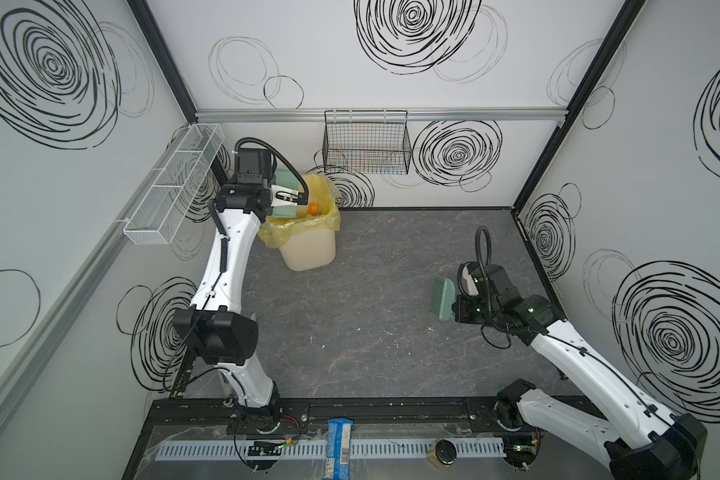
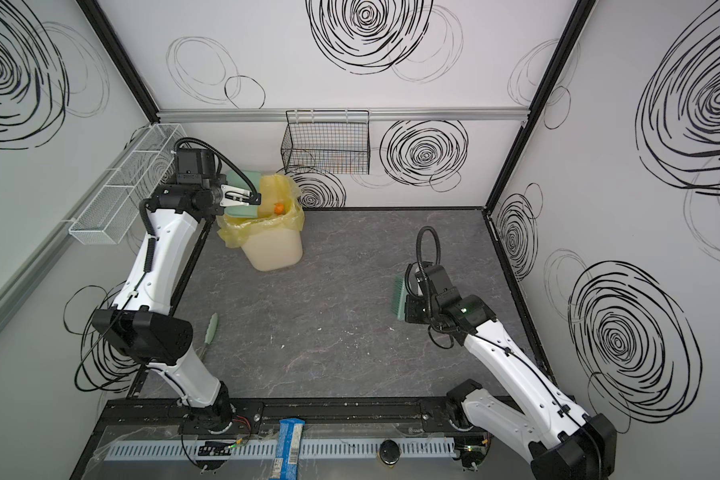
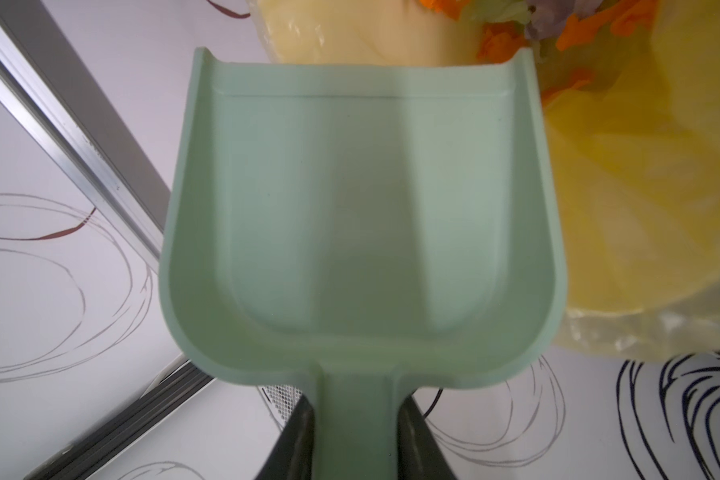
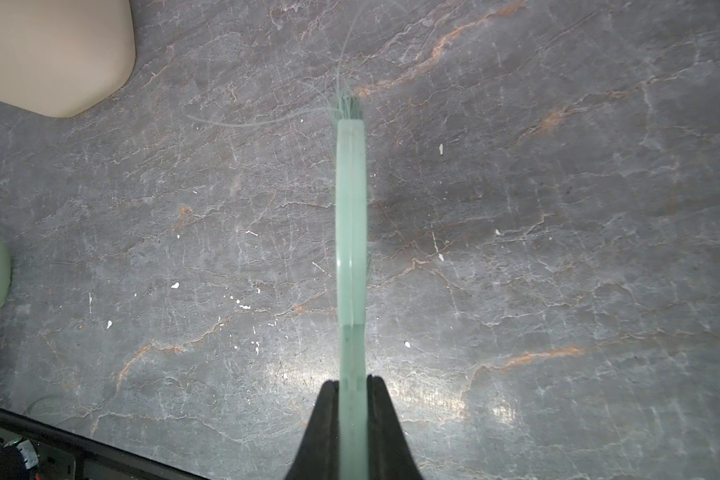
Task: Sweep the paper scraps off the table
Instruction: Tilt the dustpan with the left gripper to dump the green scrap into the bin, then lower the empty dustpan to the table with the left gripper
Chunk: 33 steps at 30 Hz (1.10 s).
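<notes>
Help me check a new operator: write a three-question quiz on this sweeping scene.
1. True or false: the dustpan in the left gripper is empty.
2. What does the right gripper hold? A) the brush B) a sponge C) nothing
3. Where are the coloured paper scraps piled?

Key:
1. True.
2. A.
3. In the yellow-lined bin.

Mint dustpan [image 2: 244,214] held by left fingers [image 2: 238,192] over lined bin [image 2: 273,249] (orange paper scrap [image 2: 279,208] inside), right fingers [image 2: 411,309] gripping brush [image 2: 400,297]
</notes>
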Each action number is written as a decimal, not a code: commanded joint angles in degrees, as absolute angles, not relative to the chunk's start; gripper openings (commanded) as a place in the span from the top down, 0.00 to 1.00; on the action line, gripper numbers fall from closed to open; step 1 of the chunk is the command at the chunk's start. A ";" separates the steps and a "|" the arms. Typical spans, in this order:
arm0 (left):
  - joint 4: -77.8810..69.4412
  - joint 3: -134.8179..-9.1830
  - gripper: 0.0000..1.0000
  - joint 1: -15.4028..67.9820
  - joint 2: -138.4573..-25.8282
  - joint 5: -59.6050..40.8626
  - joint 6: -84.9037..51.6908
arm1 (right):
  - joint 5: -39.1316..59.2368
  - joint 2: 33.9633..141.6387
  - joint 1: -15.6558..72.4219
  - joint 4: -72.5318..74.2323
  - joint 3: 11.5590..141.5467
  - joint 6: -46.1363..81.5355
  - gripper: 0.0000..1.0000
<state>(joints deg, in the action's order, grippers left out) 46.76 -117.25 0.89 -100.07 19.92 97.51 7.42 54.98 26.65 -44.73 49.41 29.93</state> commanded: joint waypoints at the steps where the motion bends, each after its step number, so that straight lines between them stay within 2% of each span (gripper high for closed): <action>1: 43.38 -121.91 1.00 0.11 -99.45 21.72 99.36 | 7.01 53.66 26.29 -43.42 48.39 29.53 1.00; 8: 57.38 -133.69 1.00 -0.62 -97.92 9.00 89.56 | 6.34 53.02 25.63 -42.76 48.72 29.44 1.00; 13: 65.22 -130.29 1.00 1.48 -89.38 -4.18 79.12 | 7.30 52.80 23.90 -39.56 48.27 29.62 1.00; 17: 65.28 -113.75 1.00 6.17 -79.24 -13.03 70.55 | 10.62 53.43 20.72 -34.62 48.36 29.62 1.00; 22: 53.58 -87.27 1.00 12.92 -67.99 -17.64 60.33 | 18.12 54.90 13.85 -27.97 49.54 30.03 1.00; 28: 44.24 -67.68 1.00 17.13 -64.40 -26.35 48.97 | 27.59 56.65 4.94 -18.80 47.95 32.68 1.00; 33: 34.68 -55.35 1.00 22.32 -64.59 -27.31 43.46 | 33.83 59.50 -1.48 -9.80 43.94 35.92 1.00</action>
